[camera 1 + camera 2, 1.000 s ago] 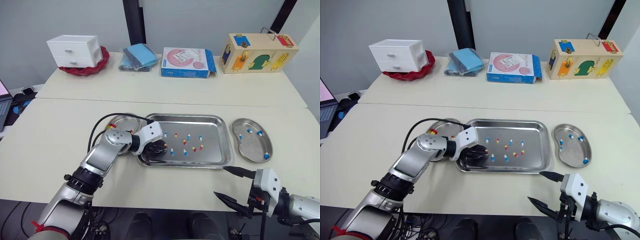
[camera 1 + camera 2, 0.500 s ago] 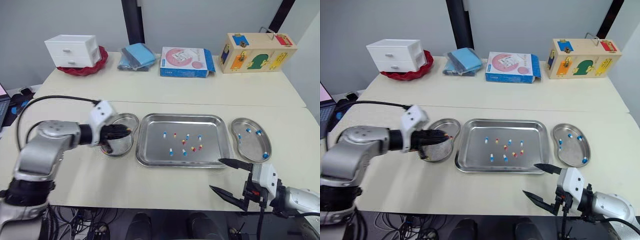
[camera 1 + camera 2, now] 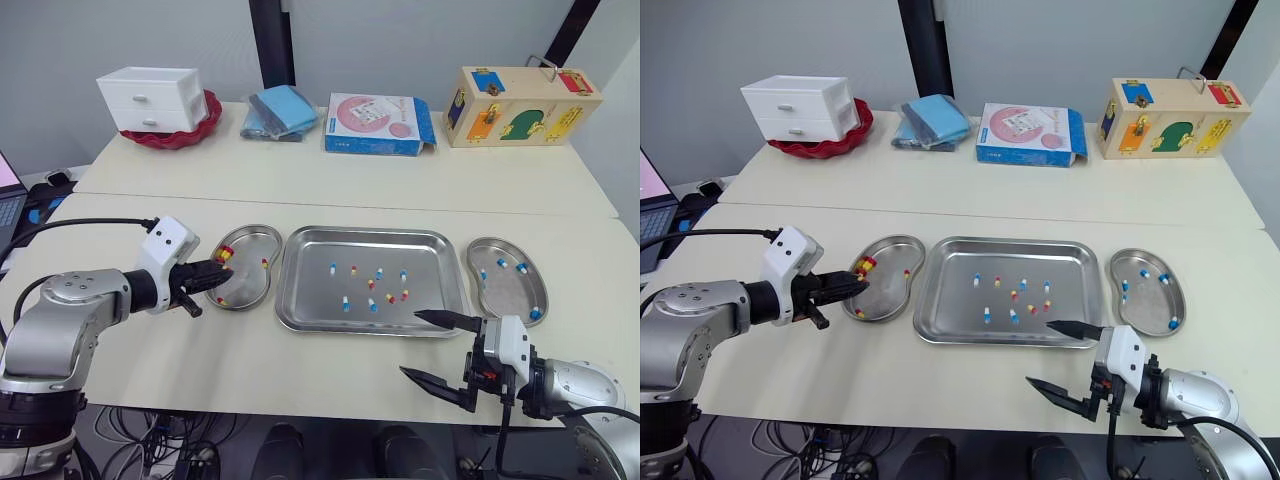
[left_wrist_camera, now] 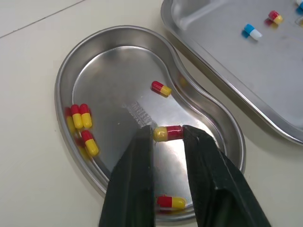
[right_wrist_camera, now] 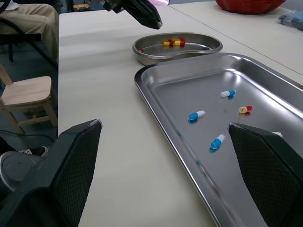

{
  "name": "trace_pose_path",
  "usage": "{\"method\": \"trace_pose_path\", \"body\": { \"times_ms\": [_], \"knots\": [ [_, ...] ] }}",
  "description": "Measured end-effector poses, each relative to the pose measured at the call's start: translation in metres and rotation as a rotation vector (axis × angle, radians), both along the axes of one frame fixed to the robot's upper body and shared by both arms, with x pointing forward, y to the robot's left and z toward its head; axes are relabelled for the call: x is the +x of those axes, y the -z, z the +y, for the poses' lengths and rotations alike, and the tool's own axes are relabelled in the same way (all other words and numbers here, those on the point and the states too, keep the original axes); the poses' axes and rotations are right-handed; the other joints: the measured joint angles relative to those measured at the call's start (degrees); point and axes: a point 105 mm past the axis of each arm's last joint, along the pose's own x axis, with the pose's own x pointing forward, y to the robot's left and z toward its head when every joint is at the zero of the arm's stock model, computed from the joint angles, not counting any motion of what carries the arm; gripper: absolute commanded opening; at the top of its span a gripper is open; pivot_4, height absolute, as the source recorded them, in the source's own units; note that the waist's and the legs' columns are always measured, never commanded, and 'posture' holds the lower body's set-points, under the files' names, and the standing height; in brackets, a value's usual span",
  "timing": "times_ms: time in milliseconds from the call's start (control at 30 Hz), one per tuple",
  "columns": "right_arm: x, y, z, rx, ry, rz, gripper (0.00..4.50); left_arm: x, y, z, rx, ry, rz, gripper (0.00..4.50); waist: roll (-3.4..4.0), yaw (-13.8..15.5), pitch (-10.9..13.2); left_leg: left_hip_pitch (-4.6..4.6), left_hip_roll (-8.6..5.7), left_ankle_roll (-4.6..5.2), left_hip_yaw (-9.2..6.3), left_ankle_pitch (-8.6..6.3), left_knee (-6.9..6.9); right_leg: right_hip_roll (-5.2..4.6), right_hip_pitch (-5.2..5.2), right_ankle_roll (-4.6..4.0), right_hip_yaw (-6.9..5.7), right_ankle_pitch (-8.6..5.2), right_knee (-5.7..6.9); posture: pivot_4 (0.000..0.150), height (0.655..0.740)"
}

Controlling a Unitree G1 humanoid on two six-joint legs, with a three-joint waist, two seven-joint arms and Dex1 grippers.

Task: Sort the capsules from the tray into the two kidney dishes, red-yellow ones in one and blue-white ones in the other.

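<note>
Red-yellow capsule (image 4: 168, 133) is clamped in the left gripper (image 4: 168, 138) above the left kidney dish (image 4: 61, 80), where others lie. Right gripper (image 3: 410, 343) is held spread wide at the near edge of the tray (image 3: 320, 300), in which mixed capsules are scattered.

The tray (image 4: 236, 71) is cut off at the left wrist view's edge

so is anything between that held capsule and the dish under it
Nothing visible. The left gripper has its jaws on the red-yellow capsule right above bare steel of the left kidney dish; the other capsules lie off to the sides.
</note>
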Motion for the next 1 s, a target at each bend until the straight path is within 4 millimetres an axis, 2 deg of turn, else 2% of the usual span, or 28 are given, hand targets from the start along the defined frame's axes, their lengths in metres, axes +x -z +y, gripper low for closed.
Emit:
{"method": "trace_pose_path", "body": {
  "times_ms": [233, 267, 400, 500, 633, 700, 867, 933, 1000],
  "knots": [
    [-0.002, 0.003, -0.001, 0.000, 0.006, 0.017, 4.50, 0.008, -0.006, 0.005, -0.013, -0.014, -0.044, 4.27, 0.00, -0.10, 0.00, 0.00, 0.00, 0.00, 0.01, 0.00, 0.00, 0.00, -0.01, 0.00, 0.01, 0.00, 0.01, 0.150, 0.7400],
    [-0.002, 0.004, -0.001, 0.000, 0.007, 0.018, 4.50, 0.008, -0.006, 0.005, -0.020, -0.014, -0.043, 4.49, 0.00, -0.11, 0.00, 0.00, 0.00, 0.00, 0.01, 0.00, 0.00, 0.00, -0.01, 0.00, 0.01, 0.00, 0.01, 0.150, 0.7400],
    [-0.003, 0.004, -0.001, -0.001, 0.009, 0.022, 4.50, 0.006, -0.005, 0.008, -0.030, -0.017, -0.044, 4.49, 0.00, -0.13, 0.00, 0.00, 0.00, 0.00, 0.02, 0.00, 0.00, 0.00, -0.02, 0.00, 0.01, 0.00, 0.02, 0.150, 0.7400],
    [-0.004, 0.005, -0.004, -0.012, 0.019, 0.027, 4.50, -0.001, -0.006, 0.018, -0.034, -0.037, -0.078, 4.49, 0.00, -0.15, 0.00, -0.01, 0.01, 0.00, 0.02, 0.00, -0.01, 0.00, -0.03, 0.00, 0.02, 0.00, 0.01, 0.150, 0.7400],
    [-0.003, 0.005, -0.021, -0.051, 0.087, 0.022, 4.50, -0.017, -0.006, 0.034, -0.034, -0.082, -0.119, 4.49, 0.01, -0.17, 0.00, 0.00, 0.02, 0.00, 0.04, 0.00, -0.02, -0.01, -0.03, 0.00, 0.04, 0.00, 0.02, 0.150, 0.7400],
    [-0.005, 0.005, -0.034, -0.074, 0.144, 0.028, 4.50, -0.032, 0.002, 0.044, -0.037, -0.121, -0.124, 4.49, 0.01, -0.14, 0.00, 0.00, 0.00, 0.00, 0.06, 0.00, -0.04, -0.03, -0.02, -0.01, 0.06, 0.00, 0.00, 0.150, 0.7400],
    [-0.013, 0.003, -0.073, -0.136, 0.290, 0.040, 4.50, -0.071, 0.038, 0.066, -0.070, -0.252, -0.075, 4.49, -0.02, -0.13, 0.00, 0.06, 0.00, 0.00, 0.09, -0.01, -0.03, -0.04, 0.04, 0.00, 0.09, 0.00, -0.02, 0.150, 0.7400],
    [-0.014, 0.001, -0.083, -0.155, 0.319, 0.041, 4.50, -0.076, 0.043, 0.069, -0.072, -0.270, -0.070, 4.49, -0.10, -0.07, -0.02, 0.10, 0.02, 0.00, 0.07, -0.01, -0.03, -0.02, 0.06, -0.01, 0.06, -0.01, -0.02, 0.150, 0.7400],
    [-0.016, -0.003, -0.104, -0.194, 0.359, 0.054, 4.50, -0.082, 0.047, 0.071, -0.084, -0.305, -0.090, 4.49, -0.09, 0.01, -0.02, 0.13, -0.05, 0.00, 0.15, -0.01, -0.01, -0.08, 0.13, 0.01, 0.14, -0.01, -0.07, 0.150, 0.7400]
  ]
}}
